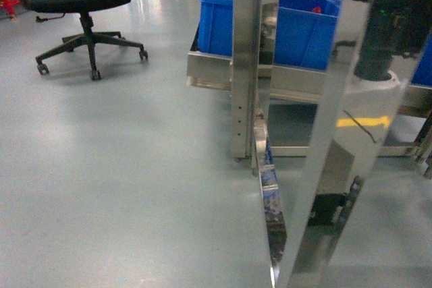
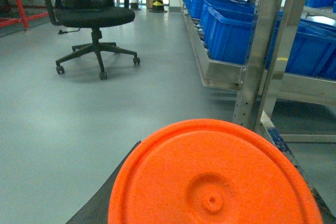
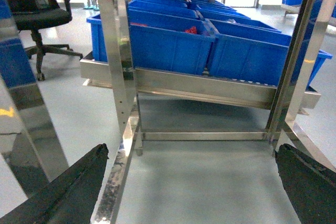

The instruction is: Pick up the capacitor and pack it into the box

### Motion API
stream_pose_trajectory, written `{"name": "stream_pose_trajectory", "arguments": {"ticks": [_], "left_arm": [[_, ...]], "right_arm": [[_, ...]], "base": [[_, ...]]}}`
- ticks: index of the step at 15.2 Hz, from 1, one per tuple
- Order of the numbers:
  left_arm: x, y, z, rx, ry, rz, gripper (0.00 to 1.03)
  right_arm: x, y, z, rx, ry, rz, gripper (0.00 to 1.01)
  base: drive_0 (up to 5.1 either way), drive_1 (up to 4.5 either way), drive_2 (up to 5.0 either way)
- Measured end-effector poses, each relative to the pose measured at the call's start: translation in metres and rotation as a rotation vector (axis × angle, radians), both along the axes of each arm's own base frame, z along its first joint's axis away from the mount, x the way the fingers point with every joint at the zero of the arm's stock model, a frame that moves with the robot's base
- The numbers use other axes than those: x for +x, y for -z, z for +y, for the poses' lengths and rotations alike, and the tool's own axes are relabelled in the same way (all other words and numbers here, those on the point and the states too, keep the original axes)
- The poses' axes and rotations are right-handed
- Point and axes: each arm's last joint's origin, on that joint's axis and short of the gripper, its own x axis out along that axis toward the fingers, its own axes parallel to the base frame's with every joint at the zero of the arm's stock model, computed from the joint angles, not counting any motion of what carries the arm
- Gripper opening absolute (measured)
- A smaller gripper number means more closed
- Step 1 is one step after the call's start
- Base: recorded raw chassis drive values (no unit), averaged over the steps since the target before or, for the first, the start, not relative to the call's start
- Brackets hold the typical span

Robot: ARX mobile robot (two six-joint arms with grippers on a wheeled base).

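An orange round body (image 2: 210,171), seen end-on with a dimple and a nub at its centre, fills the bottom of the left wrist view; I take it for the capacitor. It hangs over the floor in my left gripper (image 2: 212,203), whose one visible dark finger (image 2: 102,205) lies against its left edge. The other finger is hidden behind it. My right gripper (image 3: 191,182) stands wide open in the right wrist view, with only grey floor between its black fingers (image 3: 68,192). The box is out of view.
A steel rack (image 1: 246,59) with blue bins (image 1: 297,25) stands ahead and to the right, its posts close to both arms. A black office chair (image 1: 81,5) stands at the far left on grey floor (image 1: 121,166). My right arm (image 1: 395,25) shows at the upper right.
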Motion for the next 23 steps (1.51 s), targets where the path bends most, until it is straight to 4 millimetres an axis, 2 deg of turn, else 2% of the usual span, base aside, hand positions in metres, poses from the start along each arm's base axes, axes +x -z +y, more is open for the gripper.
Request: {"name": "stream_pose_trajectory", "arguments": {"ticks": [23], "left_arm": [[0.0, 0.0, 0.0, 0.0, -0.001, 0.0, 0.43]], "right_arm": [[0.0, 0.0001, 0.0, 0.0, 0.001, 0.001, 0.98]], "base": [[-4.9, 2.75, 2.3]]}}
